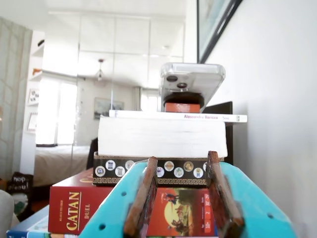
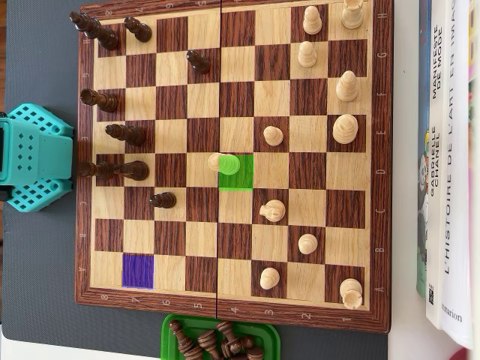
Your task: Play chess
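In the overhead view a wooden chessboard (image 2: 232, 161) lies on a grey mat, with dark pieces (image 2: 120, 133) at its left and light pieces (image 2: 345, 129) at its right. A light pawn (image 2: 219, 162) stands at the edge of a green-marked square (image 2: 240, 174). A purple-marked square (image 2: 138, 271) at the lower left is bare. The teal arm (image 2: 30, 157) sits off the board's left edge; its fingers do not show there. In the wrist view my gripper (image 1: 181, 198) is open and empty, with teal jaws and brown pads (image 1: 143, 198), and it faces a stack of books, not the board.
A green tray (image 2: 169, 330) below the board holds several dark pieces. Books (image 2: 450, 150) lie along the right. In the wrist view a Catan box (image 1: 74, 203), a thick white book (image 1: 161, 136) and a phone (image 1: 190, 84) are stacked ahead, beside a wall (image 1: 277, 124).
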Motion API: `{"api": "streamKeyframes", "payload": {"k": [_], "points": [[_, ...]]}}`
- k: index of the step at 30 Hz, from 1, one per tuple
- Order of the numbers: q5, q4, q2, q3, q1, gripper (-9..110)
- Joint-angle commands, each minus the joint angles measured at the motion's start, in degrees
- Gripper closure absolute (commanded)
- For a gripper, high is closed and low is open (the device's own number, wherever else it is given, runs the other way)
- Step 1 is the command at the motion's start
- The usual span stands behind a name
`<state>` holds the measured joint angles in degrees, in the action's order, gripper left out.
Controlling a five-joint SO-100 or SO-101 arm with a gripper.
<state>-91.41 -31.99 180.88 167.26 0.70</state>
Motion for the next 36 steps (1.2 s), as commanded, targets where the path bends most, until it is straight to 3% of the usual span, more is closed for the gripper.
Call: {"api": "streamKeyframes", "payload": {"k": [1, 13, 21, 36], "points": [[-0.5, -6.6, 2.8, 2.4, -0.1, 86], [-4.5, -26.7, 10.7, 8.3, 0.6, 86], [-4.4, -46.7, 10.9, 12.9, 0.6, 86], [-3.8, -64.2, 10.9, 13.7, 0.6, 86]]}}
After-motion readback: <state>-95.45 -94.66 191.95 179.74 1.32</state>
